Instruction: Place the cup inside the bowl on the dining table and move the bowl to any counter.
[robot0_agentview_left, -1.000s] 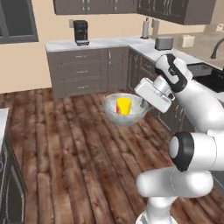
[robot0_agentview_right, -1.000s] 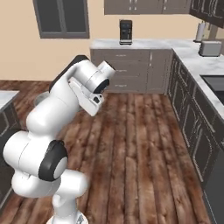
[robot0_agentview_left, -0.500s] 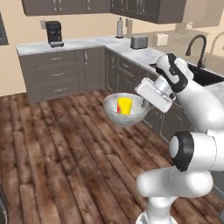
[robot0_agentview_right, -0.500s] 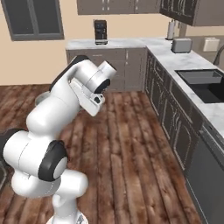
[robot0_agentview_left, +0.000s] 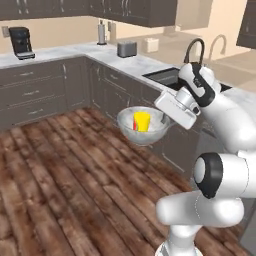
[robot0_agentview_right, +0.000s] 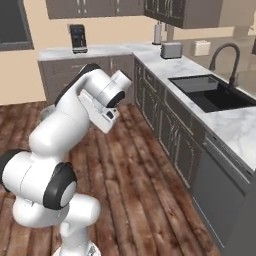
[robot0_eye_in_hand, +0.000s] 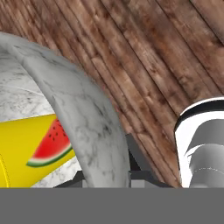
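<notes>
Cup (robot0_agentview_left: 142, 121) already in bowl (robot0_agentview_left: 143, 126) (watermelon print on it), gripper (robot0_agentview_left: 166, 119) pinching bowl's rim w/ bowl carried in air above wood floor, near sink worktop (robot0_agentview_left: 150, 66); left: set bowl down there.

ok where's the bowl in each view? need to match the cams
Left base view: the bowl is at centre, carried above the wood floor, the cup inside.
Right base view: I can't make it out; the arm stands where it would be.
Hand view: its rim arcs across the left half, pinched at the bottom.
Shared landmark: the black sink.
</notes>
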